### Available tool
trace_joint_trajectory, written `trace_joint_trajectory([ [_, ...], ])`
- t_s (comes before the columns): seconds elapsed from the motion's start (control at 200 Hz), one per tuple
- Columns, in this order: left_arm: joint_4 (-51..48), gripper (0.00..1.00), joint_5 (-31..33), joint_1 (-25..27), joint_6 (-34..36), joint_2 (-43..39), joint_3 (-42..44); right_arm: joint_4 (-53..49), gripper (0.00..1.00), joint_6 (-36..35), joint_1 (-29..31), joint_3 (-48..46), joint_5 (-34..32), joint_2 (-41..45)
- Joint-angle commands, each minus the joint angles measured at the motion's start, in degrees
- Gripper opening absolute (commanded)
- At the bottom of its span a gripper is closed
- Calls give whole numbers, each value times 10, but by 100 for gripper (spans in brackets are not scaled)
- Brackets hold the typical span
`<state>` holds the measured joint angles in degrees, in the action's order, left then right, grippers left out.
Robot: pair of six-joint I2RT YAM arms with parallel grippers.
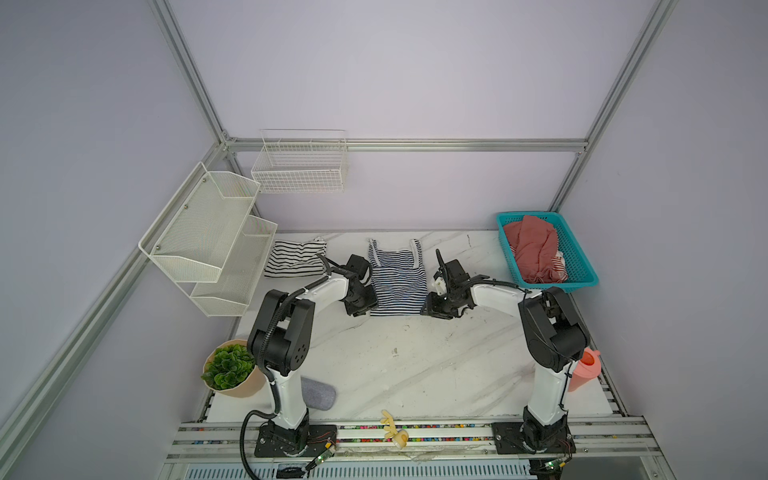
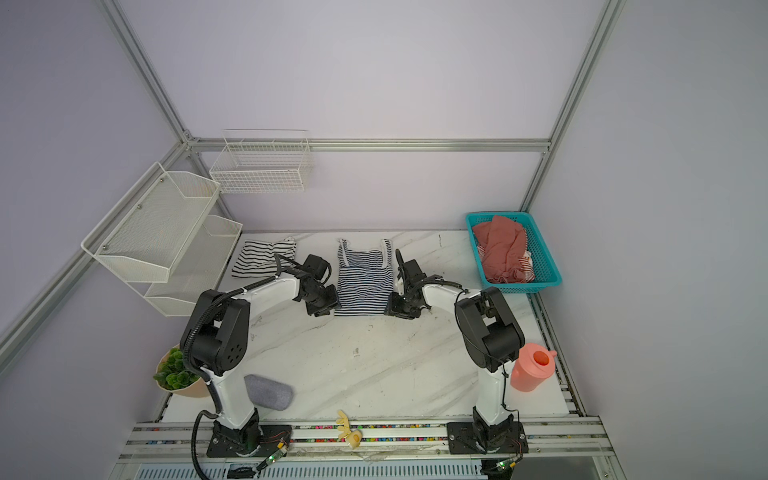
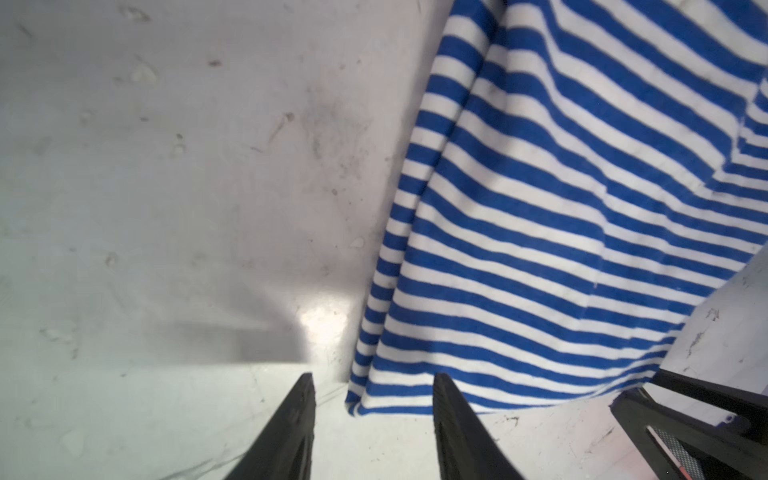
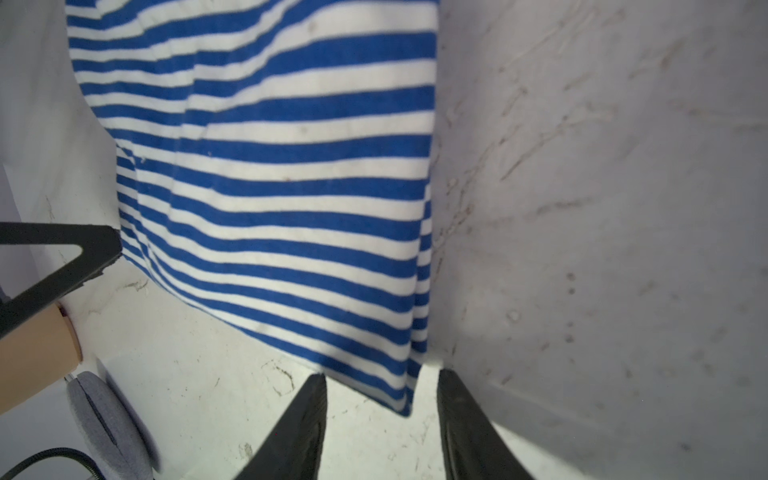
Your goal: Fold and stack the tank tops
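The navy top [image 1: 398,282] lies flat on the table [image 1: 415,374] near the middle of the far edge, straps toward that edge and hem toward the near edge. The white top [image 1: 295,258] lies folded near the far left corner, apart from the navy top. The left end effector [image 3: 374,380] is spread, its fingers [image 3: 457,428] astride the hem's left corner; the cloth is not pinched. The right end effector [image 4: 382,374] is likewise spread astride the hem's right corner, cloth not pinched. Both end effectors sit low at the table surface, one at each side of the hem.
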<state>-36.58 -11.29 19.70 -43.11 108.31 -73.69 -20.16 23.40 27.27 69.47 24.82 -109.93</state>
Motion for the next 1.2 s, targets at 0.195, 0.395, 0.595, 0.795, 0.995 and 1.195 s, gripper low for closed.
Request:
trace_joint_trajectory([
  [0.195, 19, 44, -12, 4, -9, 7, 22, 23, 37, 17, -2, -5, 11, -13],
  [0.395, 19, 40, -16, 4, -9, 7, 32, 26, 36, 17, -1, -13, 10, -15],
  [0.595, 28, 33, -32, 6, -12, 15, 36, 33, 32, 19, -2, -16, 11, -20],
  [0.795, 30, 19, -37, 7, -15, 15, 43, 37, 12, 18, -1, -17, 14, -20],
  [0.995, 30, 0, -40, 7, -17, -9, 66, 35, 0, 16, -1, -36, 10, 8],
  [1.195, 31, 0, -32, 17, -39, -97, 142, 38, 0, 28, 11, -108, 4, 109],
])
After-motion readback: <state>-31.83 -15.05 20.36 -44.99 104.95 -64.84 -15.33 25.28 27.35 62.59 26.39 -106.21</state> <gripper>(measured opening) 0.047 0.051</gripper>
